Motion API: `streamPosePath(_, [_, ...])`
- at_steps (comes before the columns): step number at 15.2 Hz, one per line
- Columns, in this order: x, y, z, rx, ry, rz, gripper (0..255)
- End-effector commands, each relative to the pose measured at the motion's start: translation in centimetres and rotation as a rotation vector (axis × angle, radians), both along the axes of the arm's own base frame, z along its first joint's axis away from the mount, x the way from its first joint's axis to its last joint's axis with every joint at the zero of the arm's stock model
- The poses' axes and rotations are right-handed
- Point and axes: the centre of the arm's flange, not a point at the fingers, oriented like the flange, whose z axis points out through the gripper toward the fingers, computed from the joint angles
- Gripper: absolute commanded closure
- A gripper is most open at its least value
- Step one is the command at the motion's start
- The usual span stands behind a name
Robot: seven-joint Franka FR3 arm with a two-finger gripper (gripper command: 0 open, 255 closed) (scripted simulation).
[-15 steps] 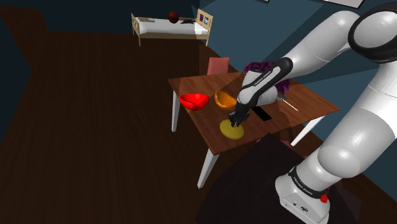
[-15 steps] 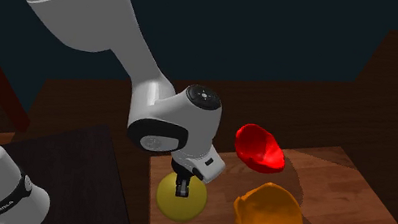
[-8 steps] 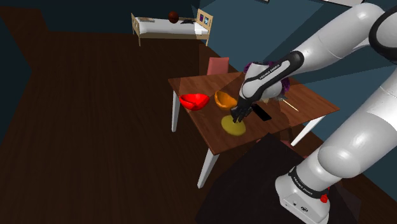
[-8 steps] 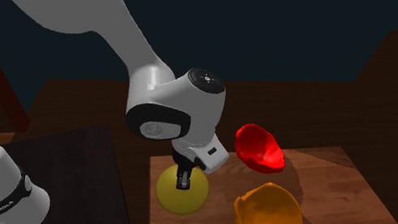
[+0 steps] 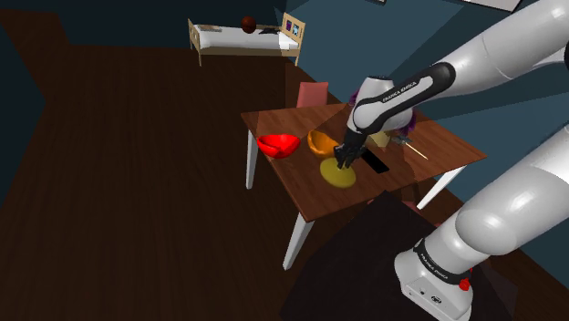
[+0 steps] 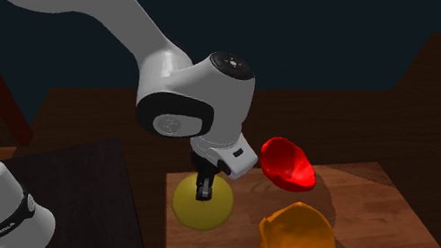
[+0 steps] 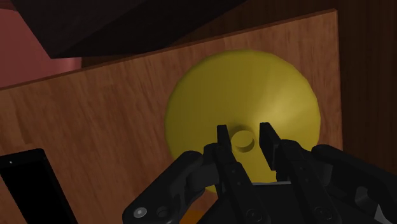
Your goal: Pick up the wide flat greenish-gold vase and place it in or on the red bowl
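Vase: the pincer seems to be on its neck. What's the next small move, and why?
Probably lift straight up a little. The pincer clasps the small neck of the vase, and the orange bowl stands near the path to the red bowl, so height comes first.

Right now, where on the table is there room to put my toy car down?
The best bare spot is the table corner between the yellow vase and the near leg. There is also bare wood behind the red bowl, by the pink chair. It is crowded around the gripper, orange bowl and black slab.
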Motion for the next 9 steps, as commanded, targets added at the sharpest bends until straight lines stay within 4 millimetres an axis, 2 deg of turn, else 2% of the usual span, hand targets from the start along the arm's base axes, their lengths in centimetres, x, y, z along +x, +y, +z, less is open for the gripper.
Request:
streamPosePath(1, [0.1, 0.0, 1.0, 0.000, 0.000, 0.000, 255])
streamPosePath(9, [0.1, 0.0, 5.3, 0.000, 0.000, 0.000, 255])
